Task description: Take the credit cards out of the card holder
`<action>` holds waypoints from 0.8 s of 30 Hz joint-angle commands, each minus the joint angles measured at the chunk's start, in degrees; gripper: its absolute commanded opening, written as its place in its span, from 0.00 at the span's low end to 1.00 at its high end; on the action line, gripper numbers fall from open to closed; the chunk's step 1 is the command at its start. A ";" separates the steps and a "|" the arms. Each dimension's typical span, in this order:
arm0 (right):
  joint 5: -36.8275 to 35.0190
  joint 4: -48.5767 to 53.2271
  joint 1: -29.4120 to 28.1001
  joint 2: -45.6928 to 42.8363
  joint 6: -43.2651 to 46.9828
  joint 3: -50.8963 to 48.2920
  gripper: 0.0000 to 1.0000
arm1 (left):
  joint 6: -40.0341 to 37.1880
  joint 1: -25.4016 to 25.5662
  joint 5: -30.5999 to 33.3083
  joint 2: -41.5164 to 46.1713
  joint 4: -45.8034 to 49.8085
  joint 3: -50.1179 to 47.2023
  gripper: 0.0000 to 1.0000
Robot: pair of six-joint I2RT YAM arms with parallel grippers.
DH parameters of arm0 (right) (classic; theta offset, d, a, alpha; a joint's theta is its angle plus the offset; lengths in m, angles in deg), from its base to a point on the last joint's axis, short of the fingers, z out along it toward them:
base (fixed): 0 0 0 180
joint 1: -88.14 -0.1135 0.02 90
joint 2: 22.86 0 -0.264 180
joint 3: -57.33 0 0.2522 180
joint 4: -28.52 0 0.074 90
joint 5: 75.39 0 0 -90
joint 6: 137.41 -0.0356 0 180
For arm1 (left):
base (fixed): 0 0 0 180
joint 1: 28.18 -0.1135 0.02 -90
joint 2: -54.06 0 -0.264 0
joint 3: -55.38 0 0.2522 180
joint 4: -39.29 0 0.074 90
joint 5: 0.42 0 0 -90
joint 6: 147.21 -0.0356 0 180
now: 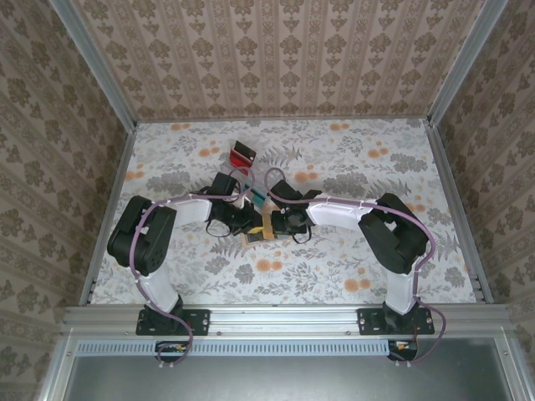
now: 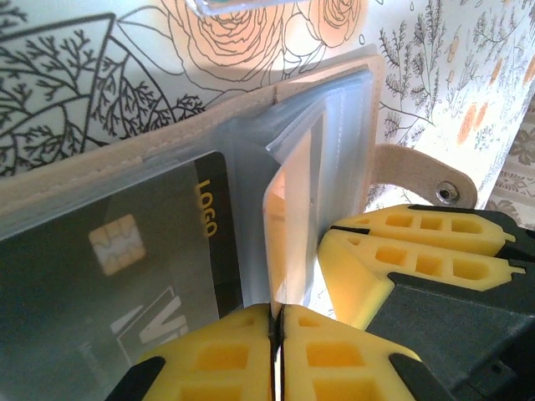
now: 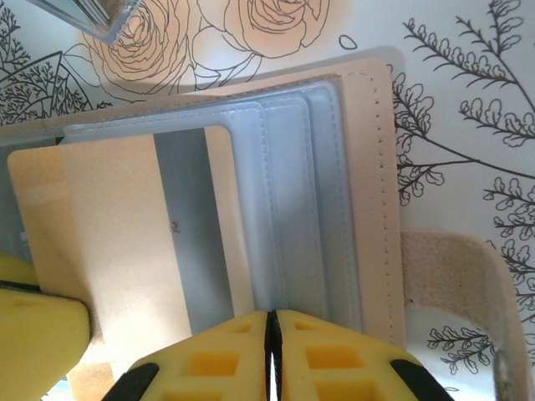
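The tan card holder [image 1: 253, 241] lies open at mid-table. Its blue-grey pockets [image 3: 292, 209] face up, and its strap [image 3: 451, 276] lies to the right. My left gripper [image 2: 276, 322] is shut on a thin orange-yellow credit card [image 2: 288, 209], which I see edge-on. In the right wrist view the same card [image 3: 109, 251] lies across the pockets, with a left fingertip [image 3: 38, 342] at its corner. A dark credit card [image 2: 125, 259] with a chip sits in a clear sleeve. My right gripper [image 3: 272, 326] is shut at the holder's near pocket edge. Its fingers [image 2: 418, 251] show beside the strap [image 2: 418, 171].
A clear tiered stand [image 1: 251, 171] stands just behind the holder, with a red-and-black card [image 1: 242, 154] and a teal card [image 1: 257, 199] in it. Its corner [image 3: 84, 17] shows at the top of the right wrist view. Patterned walls enclose the floral table [image 1: 376, 167].
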 commanded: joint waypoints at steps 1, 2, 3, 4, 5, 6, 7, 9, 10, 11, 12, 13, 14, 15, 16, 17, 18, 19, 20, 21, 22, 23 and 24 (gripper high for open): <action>-2.55 3.71 0.24 1.89 -0.51 0.88 0.13 | -1.90 -0.73 -0.90 2.29 1.03 -0.81 0.09; -2.59 3.69 0.24 1.87 -0.59 0.88 0.13 | -2.30 -0.80 -0.85 2.45 1.57 -0.84 0.08; -2.61 3.70 0.20 1.83 -0.68 0.79 0.13 | -2.87 -0.79 -0.63 2.67 2.21 -0.85 0.08; -2.63 3.84 0.23 1.88 -0.68 0.79 0.13 | -3.88 -0.86 -0.28 3.04 3.30 -0.89 0.07; -2.74 3.83 0.20 1.81 -0.76 0.84 0.13 | -5.11 -0.79 0.66 3.47 4.83 -0.84 0.06; -2.72 4.03 0.20 1.66 -0.92 0.88 0.13 | -6.23 -0.79 1.41 3.96 6.17 -0.81 0.06; -2.80 4.42 0.23 1.57 -1.11 0.96 0.13 | -7.48 -2.40 2.02 4.45 7.90 -0.59 0.06; -2.69 4.24 0.17 0.84 -1.28 0.82 0.13 | -9.14 -3.10 2.63 6.00 10.19 -0.54 0.06; -2.48 4.05 0.18 0.30 -1.30 0.70 0.13 | -9.85 -3.45 2.88 7.00 11.12 -0.46 0.06; -2.18 3.73 0.20 -0.39 -1.22 0.66 0.14 | -10.36 -3.74 3.14 7.93 11.98 -0.41 0.06; -1.92 3.09 0.12 -1.24 -1.04 0.49 0.14 | -10.92 -4.10 3.32 9.02 13.04 -0.08 0.06; -1.73 2.77 0.11 -2.26 -1.07 0.35 0.15 | -11.46 -4.50 3.60 10.08 14.12 0.35 0.06; -1.61 2.41 0.07 -3.60 -1.13 0.20 0.16 | -12.14 -4.73 3.83 11.26 15.14 0.85 0.06; -1.51 1.86 0.03 -4.84 -1.23 -0.11 0.18 | -12.56 -5.04 4.03 12.15 15.93 1.36 0.06; -1.33 1.02 -0.02 -6.50 -1.19 -0.66 0.20 | -13.01 -5.37 4.36 13.11 16.93 2.06 0.06; -1.10 -0.23 -0.03 -8.04 -1.21 -1.31 0.23 | -13.35 -5.62 4.58 14.12 17.88 2.65 0.06; -0.98 -1.28 0.02 -9.68 -1.34 -2.02 0.25 | -13.58 -5.83 4.84 14.81 18.56 3.23 0.06; -0.94 -2.53 0.00 -11.47 -1.46 -2.86 0.28 | -13.62 -6.04 5.10 15.55 18.93 3.72 0.06; -0.94 -3.88 0.01 -13.31 -1.50 -3.90 0.33 | -13.48 -6.28 5.15 16.22 18.94 3.98 0.06; -0.94 -5.15 0.03 -14.87 -1.80 -4.93 0.38 | -13.16 -6.48 5.04 16.85 18.73 4.29 0.06; -0.85 -6.92 0.14 -16.65 -2.07 -6.24 0.45 | -12.51 -6.72 4.72 17.45 18.19 4.46 0.06; -0.50 -8.92 0.31 -18.30 -2.33 -7.73 0.50 | -11.52 -6.85 4.27 18.04 17.12 4.47 0.06; 0.43 -11.08 0.65 -19.70 -2.55 -9.10 0.55 | -10.34 -7.01 3.67 18.59 15.80 4.42 0.06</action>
